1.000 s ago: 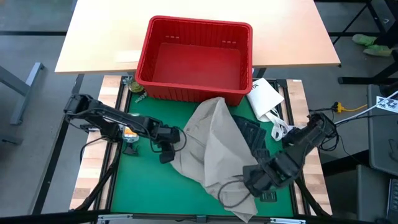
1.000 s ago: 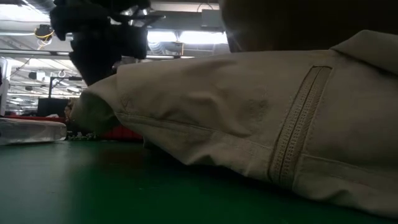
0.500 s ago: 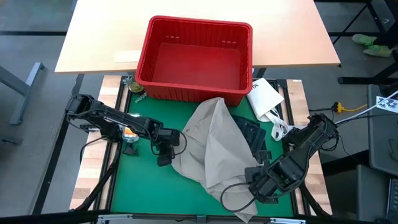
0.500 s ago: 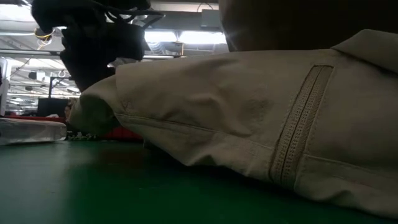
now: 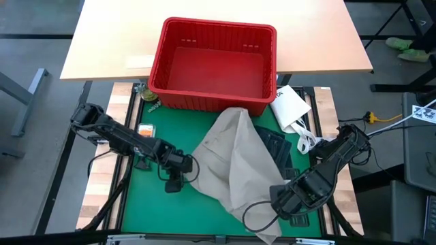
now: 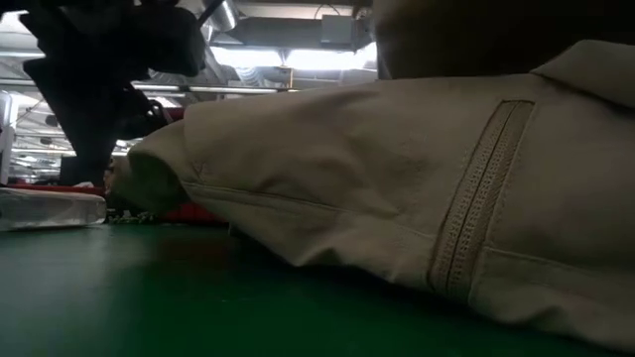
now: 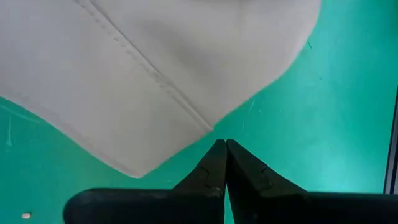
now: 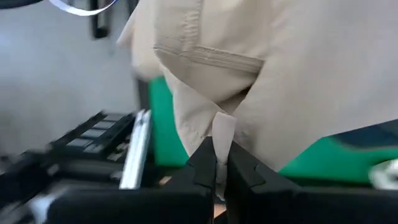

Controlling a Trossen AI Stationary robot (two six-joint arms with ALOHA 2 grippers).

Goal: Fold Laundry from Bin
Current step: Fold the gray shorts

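Tan khaki trousers [image 5: 235, 160] sprawl on green mat [image 5: 150, 204] before empty bin [image 5: 213, 64]. Right gripper [image 8: 219, 163] pinches trouser edge. Left gripper [image 7: 225, 149] closed, empty, just off the cloth.

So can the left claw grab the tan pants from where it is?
Probably yes. The left claw hovers shut above the green mat, just beside the edge of the tan pants, nothing between them; it must open first.

The high camera is looking down at a slant over the whole bench [image 5: 109, 47]. The low one is peering level and close at the khaki trousers [image 6: 397, 188], which both wrist cameras are sharing nearby.
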